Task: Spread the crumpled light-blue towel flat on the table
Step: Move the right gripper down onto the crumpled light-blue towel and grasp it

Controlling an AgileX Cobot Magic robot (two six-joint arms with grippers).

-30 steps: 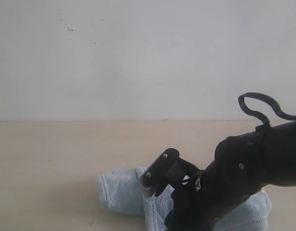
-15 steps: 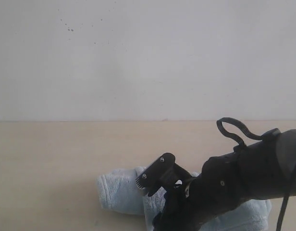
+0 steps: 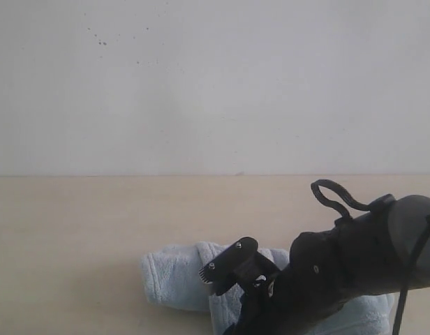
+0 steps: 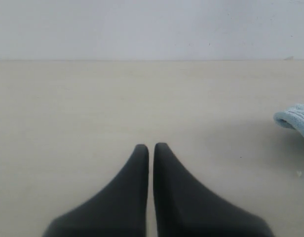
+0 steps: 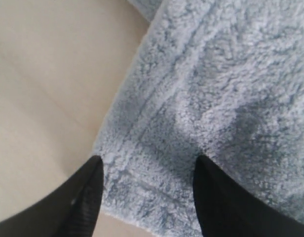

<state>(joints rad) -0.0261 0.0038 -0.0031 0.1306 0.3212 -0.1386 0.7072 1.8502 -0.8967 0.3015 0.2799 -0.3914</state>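
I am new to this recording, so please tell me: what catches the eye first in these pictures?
The black right arm fills the lower right of the exterior view, its right gripper open over a hemmed corner of the crumpled light-blue towel. The left gripper is shut above the beige table, away from the towel.

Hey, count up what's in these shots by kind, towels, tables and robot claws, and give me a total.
Towels: 1, the light-blue towel
Tables: 1, the beige table
Claws: 2, the left claw and the right claw
Total: 4
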